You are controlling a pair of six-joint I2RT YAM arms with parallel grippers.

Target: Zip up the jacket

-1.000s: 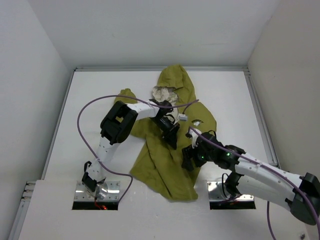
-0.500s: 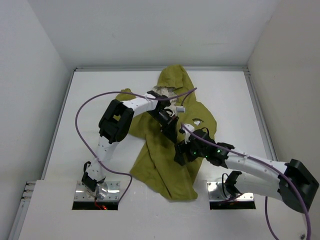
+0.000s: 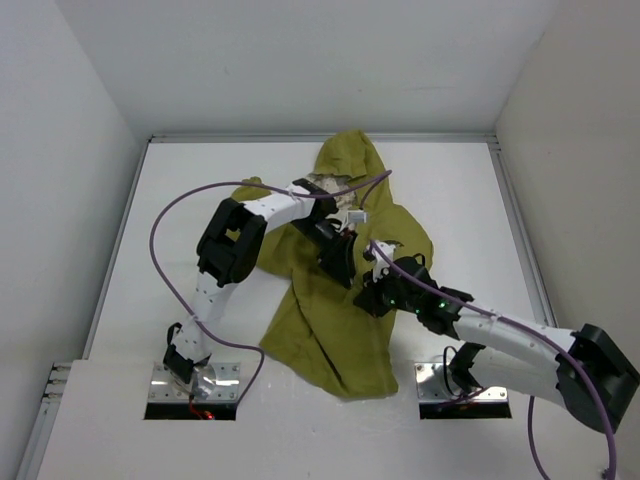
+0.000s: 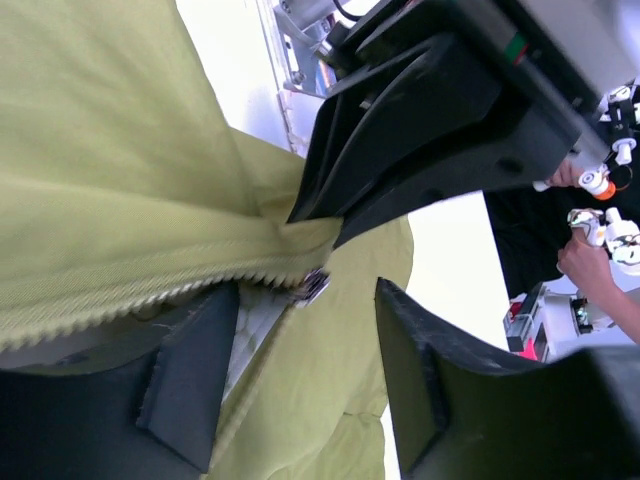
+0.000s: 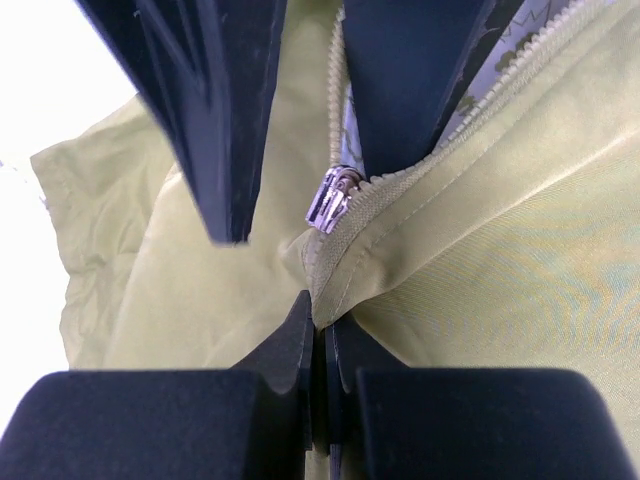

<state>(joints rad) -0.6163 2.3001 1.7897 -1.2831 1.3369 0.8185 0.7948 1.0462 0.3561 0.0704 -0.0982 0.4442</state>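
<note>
my right claw (image 5: 320, 320): clamped on the jacket (image 3: 310, 325) edge right under the zipper slider (image 5: 328, 198), anchoring it I guess | my left claw (image 4: 305, 295): wide, straddling that slider

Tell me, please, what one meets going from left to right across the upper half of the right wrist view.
White table → one finger of the left arm → jacket's zipper slider → that arm's other finger.
</note>
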